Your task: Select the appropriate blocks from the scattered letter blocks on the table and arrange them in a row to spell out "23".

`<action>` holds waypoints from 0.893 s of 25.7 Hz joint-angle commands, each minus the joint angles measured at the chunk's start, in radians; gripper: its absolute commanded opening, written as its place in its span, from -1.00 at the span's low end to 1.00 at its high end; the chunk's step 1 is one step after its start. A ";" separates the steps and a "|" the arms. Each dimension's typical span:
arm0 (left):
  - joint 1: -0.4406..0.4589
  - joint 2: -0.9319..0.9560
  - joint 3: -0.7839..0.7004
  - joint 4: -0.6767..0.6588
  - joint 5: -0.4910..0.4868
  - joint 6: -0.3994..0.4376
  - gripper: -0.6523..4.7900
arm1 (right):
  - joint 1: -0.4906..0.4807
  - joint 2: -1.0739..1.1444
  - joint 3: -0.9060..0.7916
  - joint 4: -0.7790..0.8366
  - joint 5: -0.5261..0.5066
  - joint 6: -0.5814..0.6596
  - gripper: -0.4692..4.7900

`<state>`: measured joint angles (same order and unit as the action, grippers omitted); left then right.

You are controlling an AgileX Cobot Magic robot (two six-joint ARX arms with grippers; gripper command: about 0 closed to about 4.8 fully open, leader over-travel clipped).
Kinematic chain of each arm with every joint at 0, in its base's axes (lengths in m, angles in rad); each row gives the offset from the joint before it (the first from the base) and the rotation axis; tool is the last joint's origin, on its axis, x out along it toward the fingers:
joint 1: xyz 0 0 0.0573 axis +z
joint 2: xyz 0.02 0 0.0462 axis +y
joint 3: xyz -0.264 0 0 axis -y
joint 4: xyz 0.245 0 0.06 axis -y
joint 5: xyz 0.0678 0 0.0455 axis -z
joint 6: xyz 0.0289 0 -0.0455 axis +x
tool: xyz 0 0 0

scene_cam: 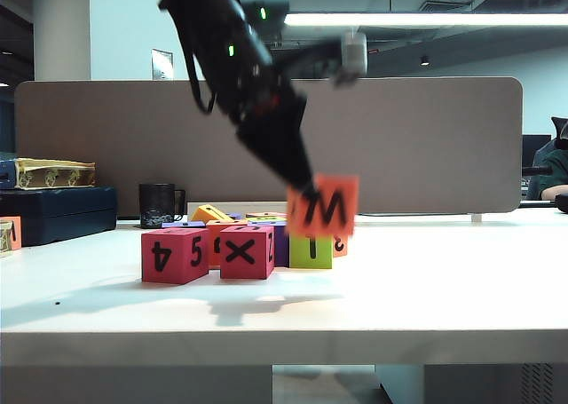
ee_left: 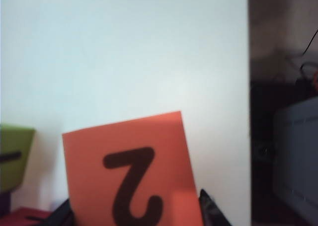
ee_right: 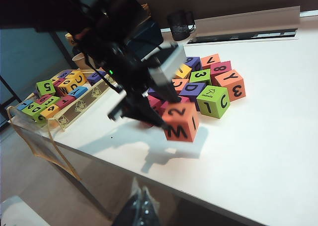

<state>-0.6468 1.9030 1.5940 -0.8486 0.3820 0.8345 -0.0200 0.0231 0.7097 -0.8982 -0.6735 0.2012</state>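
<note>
My left gripper [scene_cam: 311,196] is shut on an orange block [scene_cam: 325,206] and holds it tilted in the air above the table [scene_cam: 426,289], in front of the scattered letter blocks. The left wrist view shows a black "2" on the block [ee_left: 131,169] between the fingers of that gripper [ee_left: 134,202]. From the right wrist view the block [ee_right: 180,122] shows "2" and "M" faces. Behind it stand a lime-green block [scene_cam: 311,251] marked "1" and an orange block [ee_right: 229,84] with "3" and "Y". My right gripper [ee_right: 141,196] is shut, off the table's front edge.
Pink blocks marked 4, 5 [scene_cam: 175,254] and X [scene_cam: 246,251] stand at the front of the pile. A tray of more blocks [ee_right: 59,94] lies at the table's left end. A black mug [scene_cam: 158,204] and a grey-brown divider panel [scene_cam: 399,138] stand behind.
</note>
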 commanded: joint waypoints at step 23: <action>0.000 0.130 0.002 0.027 -0.354 -0.007 0.26 | 0.000 -0.001 0.003 0.008 0.000 0.000 -0.83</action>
<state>-0.6518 2.0254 1.5982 -0.8421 0.1055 0.8494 -0.0200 0.0231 0.7097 -0.8989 -0.6735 0.2008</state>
